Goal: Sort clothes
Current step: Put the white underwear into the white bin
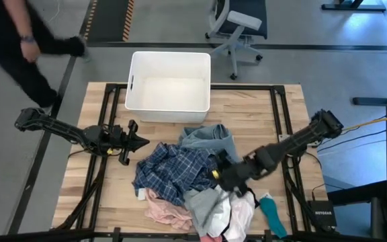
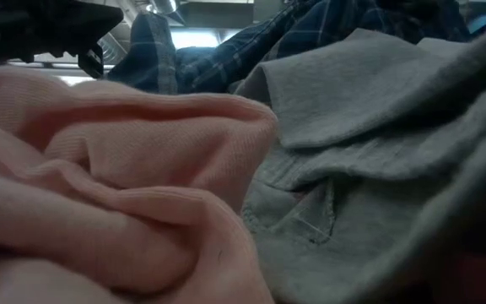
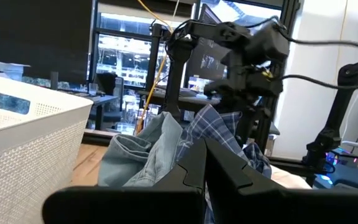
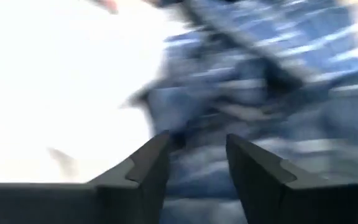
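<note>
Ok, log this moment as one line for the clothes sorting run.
left end effector: shut, waiting beside pile | right end effector: open over plaid shirt, holding nothing | white bin: no clothes inside

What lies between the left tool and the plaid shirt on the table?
In the high view, only bare wooden table separates the left tool, which is shut, from the plaid shirt; nothing else lies on that stretch.

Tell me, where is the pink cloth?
In the high view, the pink cloth lies at the table's near edge, left of the grey garment, below the plaid shirt.
</note>
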